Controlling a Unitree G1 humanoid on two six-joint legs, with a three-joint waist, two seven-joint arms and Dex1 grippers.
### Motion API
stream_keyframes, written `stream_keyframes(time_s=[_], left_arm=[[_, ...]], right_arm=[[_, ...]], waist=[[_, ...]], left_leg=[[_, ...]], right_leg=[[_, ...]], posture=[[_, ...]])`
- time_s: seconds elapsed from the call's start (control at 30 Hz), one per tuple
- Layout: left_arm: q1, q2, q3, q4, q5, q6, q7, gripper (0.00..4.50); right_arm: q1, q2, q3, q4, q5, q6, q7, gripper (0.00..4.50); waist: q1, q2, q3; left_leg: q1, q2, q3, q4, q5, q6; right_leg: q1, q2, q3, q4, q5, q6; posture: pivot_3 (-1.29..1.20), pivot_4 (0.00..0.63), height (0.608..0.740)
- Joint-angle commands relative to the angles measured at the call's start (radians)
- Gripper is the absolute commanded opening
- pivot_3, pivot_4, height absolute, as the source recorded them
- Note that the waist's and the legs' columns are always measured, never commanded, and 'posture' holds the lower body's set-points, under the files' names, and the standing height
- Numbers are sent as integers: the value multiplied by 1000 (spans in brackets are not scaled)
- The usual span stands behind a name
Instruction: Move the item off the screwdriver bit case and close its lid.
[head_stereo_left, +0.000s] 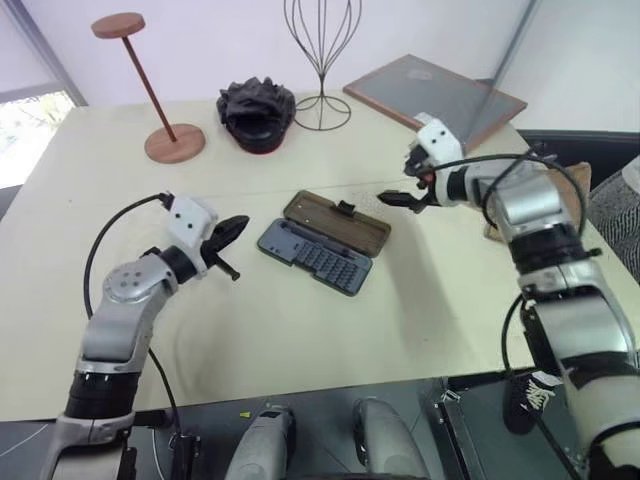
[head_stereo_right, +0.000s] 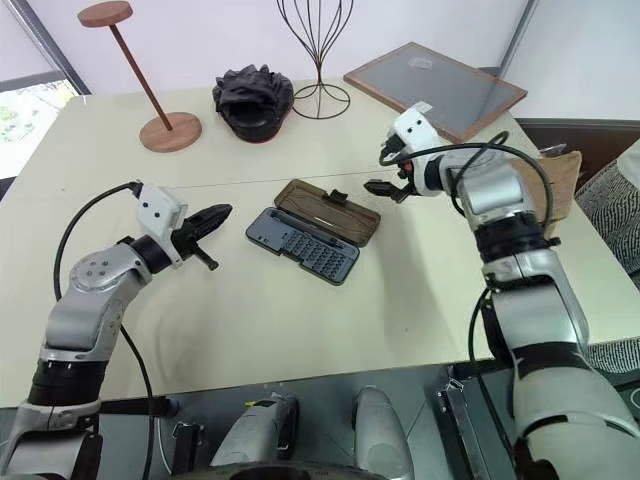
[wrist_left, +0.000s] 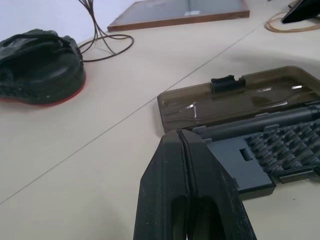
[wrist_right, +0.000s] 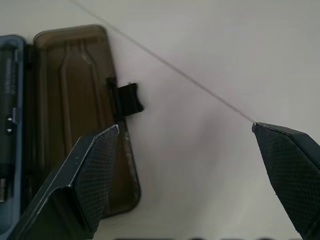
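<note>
On the pale table, the screwdriver bit case lies open between the two grippers, nothing resting on it.

Nearest, the left gripper has its fingers pressed together and empty, its tips aimed at the case just beyond them. The brown lid lies flat behind the grey tray, latch tab on its far edge. Just past that tab hangs the right gripper, fingers spread wide, holding nothing. Farther off behind that arm, the paper bag lies at the table's edge.
</note>
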Motion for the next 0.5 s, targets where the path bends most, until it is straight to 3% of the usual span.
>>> stream_keyframes(time_s=[0.03,0.33,0.43,0.5], left_arm=[[23,11,32,-56,2,-13,18,0],[77,27,59,-113,-7,5,44,0],[85,31,63,-123,-8,9,45,0],[86,32,63,-126,-9,12,44,0]], right_arm=[[-49,38,6,137,-46,-87,24,4463],[-26,112,9,279,-119,-193,55,4463],[-22,118,2,300,-133,-206,48,3579],[-14,119,2,305,-143,-212,45,2612]], waist=[[0,0,0],[1,0,0],[0,0,0],[0,0,0]], left_leg=[[0,0,0,0,0,0],[0,0,0,0,0,0],[0,0,0,0,0,0],[0,0,0,0,0,0]], right_leg=[[0,0,0,0,0,0],[-1,-1,0,1,0,0],[-1,-1,0,2,0,0],[-1,-1,0,2,0,0]], posture=[[0,150,740],[0,150,740],[0,150,740],[0,150,740]])
